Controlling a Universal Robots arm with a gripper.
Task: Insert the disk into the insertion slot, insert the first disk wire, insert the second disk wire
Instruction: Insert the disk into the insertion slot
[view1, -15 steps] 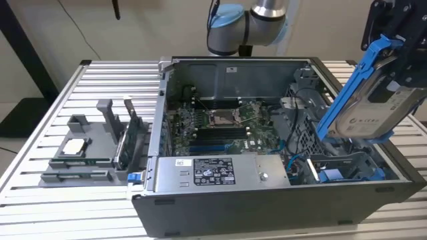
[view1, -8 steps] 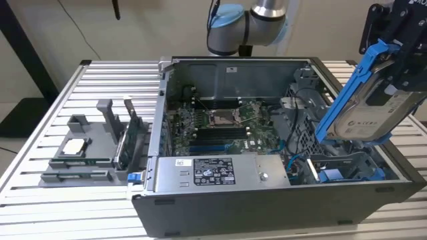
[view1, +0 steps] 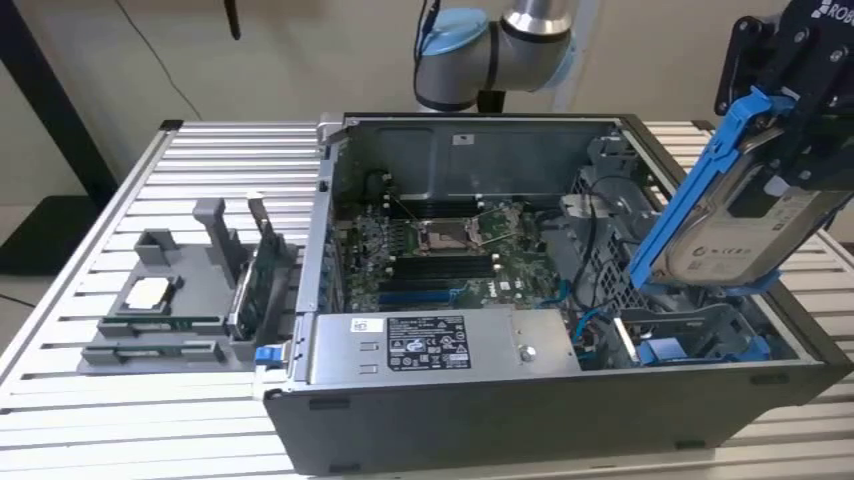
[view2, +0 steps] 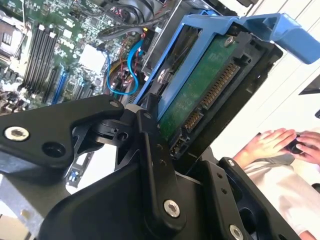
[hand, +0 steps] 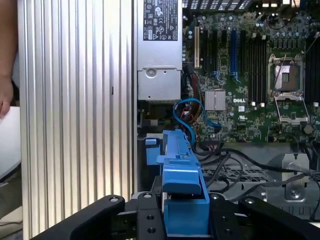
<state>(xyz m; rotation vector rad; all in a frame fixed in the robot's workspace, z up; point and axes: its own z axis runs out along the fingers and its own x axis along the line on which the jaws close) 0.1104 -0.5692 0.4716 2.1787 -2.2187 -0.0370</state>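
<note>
My gripper (hand: 184, 217) is clamped on the disk (view1: 741, 225), holding it tilted above the insertion slot (view1: 687, 335) at the case's (view1: 534, 410) near corner on the exterior view's right. It looks stiff, weighty and fragile, so I judge its blue side rails safer to hold than the bare circuit board.

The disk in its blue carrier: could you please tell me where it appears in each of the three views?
Exterior view: the disk hangs tilted at that view's right, above the insertion slot.
First wrist view: edge-on, clamped in the claw, in front of the motherboard.
Second wrist view: its green underside faces the camera.
Shared landmark: the motherboard, in all three.
</note>
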